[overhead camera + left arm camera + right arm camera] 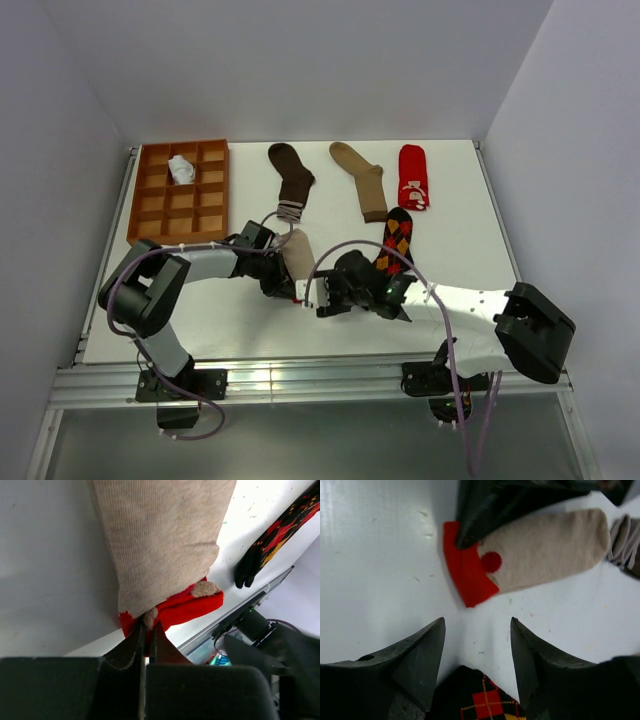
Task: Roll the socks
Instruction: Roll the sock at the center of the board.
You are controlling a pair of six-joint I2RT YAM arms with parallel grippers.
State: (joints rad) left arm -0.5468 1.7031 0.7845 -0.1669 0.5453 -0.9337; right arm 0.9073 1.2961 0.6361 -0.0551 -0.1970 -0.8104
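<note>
The beige red-toed sock [298, 253] lies flat at the table's middle. My left gripper [286, 283] is shut on its red end [190, 607], fingertips [140, 630] pinching fabric. My right gripper [318, 296] is open and empty just beside that red end [467, 575], and hovers over the toe of the black-orange argyle sock [482, 695]. The argyle sock [396, 240] lies to the right. The dark brown sock [291, 180], tan sock [362, 178] and red sock [412, 176] lie flat at the back. A white sock [181, 170] sits bundled in the tray.
The orange-brown gridded tray [160, 205] stands at the back left. The brown sock's striped cuff [626, 540] lies close to the beige sock's far end. The table's front edge and metal rail [300, 372] run on the near side of the grippers.
</note>
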